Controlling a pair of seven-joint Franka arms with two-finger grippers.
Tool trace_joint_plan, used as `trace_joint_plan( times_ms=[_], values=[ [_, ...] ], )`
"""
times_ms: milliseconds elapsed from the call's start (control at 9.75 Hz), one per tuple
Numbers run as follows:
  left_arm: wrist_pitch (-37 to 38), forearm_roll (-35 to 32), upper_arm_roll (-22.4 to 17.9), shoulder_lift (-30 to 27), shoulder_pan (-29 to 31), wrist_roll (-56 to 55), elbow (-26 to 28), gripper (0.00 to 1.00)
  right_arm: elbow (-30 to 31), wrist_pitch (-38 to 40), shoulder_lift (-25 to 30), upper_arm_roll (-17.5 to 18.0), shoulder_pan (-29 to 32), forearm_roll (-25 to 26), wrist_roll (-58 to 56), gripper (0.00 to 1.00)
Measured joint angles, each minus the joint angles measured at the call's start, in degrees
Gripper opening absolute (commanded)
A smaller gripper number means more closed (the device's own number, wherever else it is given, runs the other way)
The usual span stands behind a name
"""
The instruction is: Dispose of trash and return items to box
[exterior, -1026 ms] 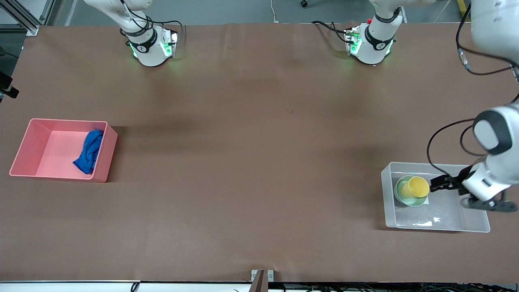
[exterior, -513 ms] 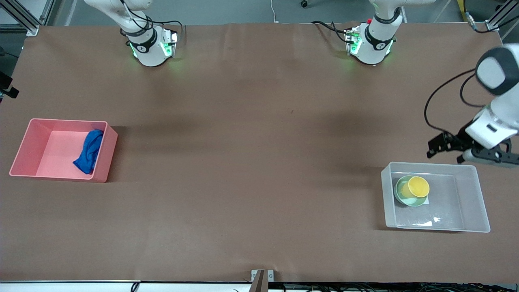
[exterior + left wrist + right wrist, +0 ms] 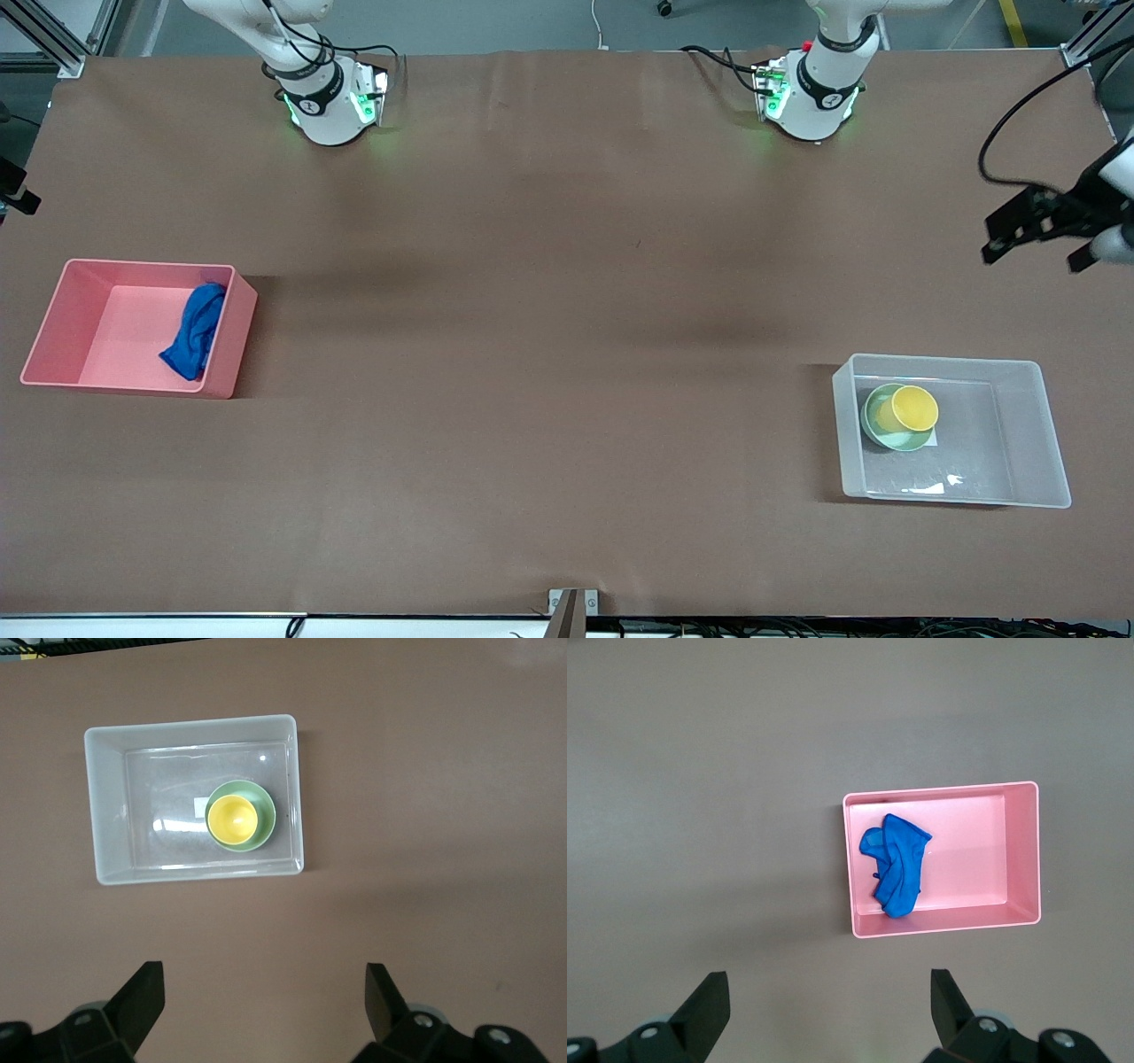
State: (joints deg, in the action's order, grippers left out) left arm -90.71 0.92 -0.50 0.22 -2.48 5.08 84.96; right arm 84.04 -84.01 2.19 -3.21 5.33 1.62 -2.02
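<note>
The yellow cup [image 3: 913,408] stands in the mint-green bowl [image 3: 877,427], and both sit in the clear box [image 3: 1019,443] at the left arm's end of the table. They also show in the left wrist view: cup [image 3: 232,819], bowl [image 3: 265,809], box [image 3: 106,815]. The blue rag [image 3: 195,330] lies in the pink bin [image 3: 106,328] at the right arm's end, against the wall that faces the table's middle. My left gripper [image 3: 1035,251] is open and empty, high over bare table beside the box [image 3: 263,979]. My right gripper [image 3: 829,983] is open and empty, high over bare table beside the pink bin [image 3: 974,850] with the rag [image 3: 895,864]. It is mostly out of the front view.
A brown mat [image 3: 567,310] covers the whole table. The two arm bases [image 3: 328,97] [image 3: 811,93] stand along its edge farthest from the front camera. A small white label [image 3: 200,806] lies on the box's bottom beside the bowl.
My left gripper has lifted out of the clear box, away from the cup, and risen toward the table's edge where the arm bases stand. The cup, bowl and rag have not moved.
</note>
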Motion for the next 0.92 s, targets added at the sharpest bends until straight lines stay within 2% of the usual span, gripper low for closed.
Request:
trace_joint_plan(
  times_ms=[205, 410, 923],
  values=[
    [4.1, 0.0, 0.8, -0.3, 0.0, -3.7, -2.6, 1.0, 0.0, 0.0, 0.0, 0.0, 0.0, 0.0, 0.0, 1.0],
    [4.9, 0.0, 2.0, -0.7, 0.0, -6.2, -2.0, 1.0, 0.0, 0.0, 0.0, 0.0, 0.0, 0.0, 0.0, 1.0],
    [5.2, 0.0, 2.1, -0.7, 0.0, -6.2, -1.3, 1.0, 0.0, 0.0, 0.0, 0.0, 0.0, 0.0, 0.0, 1.0]
  ],
)
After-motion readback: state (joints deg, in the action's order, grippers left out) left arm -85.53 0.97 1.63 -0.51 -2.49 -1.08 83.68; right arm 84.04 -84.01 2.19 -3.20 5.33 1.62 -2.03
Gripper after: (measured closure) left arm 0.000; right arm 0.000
